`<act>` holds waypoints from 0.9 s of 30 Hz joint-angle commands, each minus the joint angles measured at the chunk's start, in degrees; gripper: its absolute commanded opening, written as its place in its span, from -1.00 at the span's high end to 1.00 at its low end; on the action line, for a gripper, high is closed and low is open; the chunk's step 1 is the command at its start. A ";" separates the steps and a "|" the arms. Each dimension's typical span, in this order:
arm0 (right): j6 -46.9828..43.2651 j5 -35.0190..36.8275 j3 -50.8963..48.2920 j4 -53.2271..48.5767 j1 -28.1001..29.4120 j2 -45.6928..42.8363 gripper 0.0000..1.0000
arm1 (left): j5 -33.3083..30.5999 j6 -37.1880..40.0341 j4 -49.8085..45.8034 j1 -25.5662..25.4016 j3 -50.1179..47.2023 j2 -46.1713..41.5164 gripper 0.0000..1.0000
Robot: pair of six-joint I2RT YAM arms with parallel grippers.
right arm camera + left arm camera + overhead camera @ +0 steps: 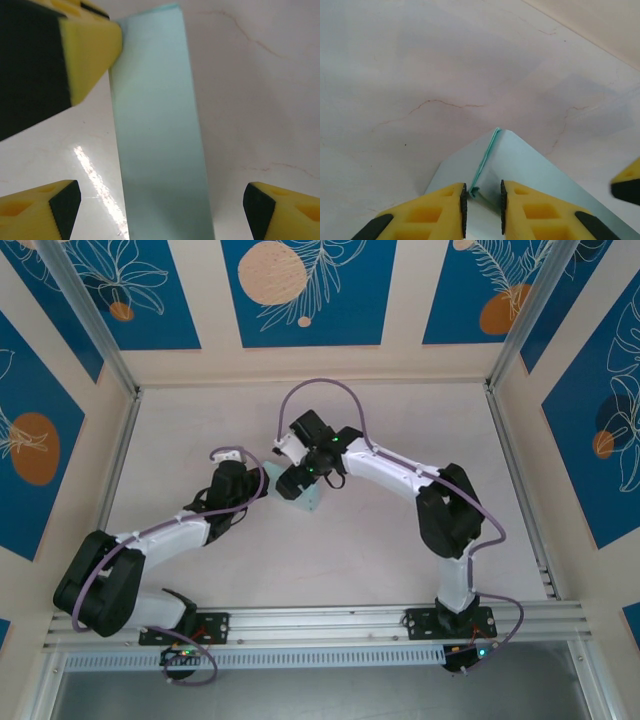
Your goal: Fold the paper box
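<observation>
Two panels of the paper box (308, 502) meet in a sharp crease at the middle of the table (400, 550). No closed box shape is visible, so I judge the folding part unfinished. The left gripper (483, 200) stands narrow, pinching the seam. The right gripper (160, 200) gapes wide astride one panel, gripping nothing. The card is thin, pale blue, matte and crisp-edged. The tabletop is glossy and veined.

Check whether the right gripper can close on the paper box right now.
Probably yes: the right gripper stands open astride the paper box, nothing between them. The left gripper pinches its far end, out of the way.
</observation>
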 commanded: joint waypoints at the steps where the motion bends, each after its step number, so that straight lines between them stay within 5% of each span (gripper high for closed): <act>1: -3.10 2.57 2.95 -2.33 0.97 1.99 -0.73 | 1.81 1.57 -9.98 -0.46 -1.45 2.89 0.53; 7: -3.45 2.75 4.25 -2.68 1.34 4.25 -0.54 | 1.72 1.35 -10.43 -0.29 -1.80 2.43 0.53; 14: -6.11 11.90 4.46 -2.64 3.29 6.54 -0.26 | 2.34 1.35 -11.89 0.39 -2.65 -1.92 0.51; 21: -7.29 15.18 4.57 -2.18 4.19 7.06 0.21 | 2.27 1.26 -13.81 1.18 -3.85 -5.34 0.46; 27: -10.00 25.24 4.49 -1.37 5.66 7.06 0.38 | -1.44 1.50 -20.43 3.42 -5.23 -17.03 0.42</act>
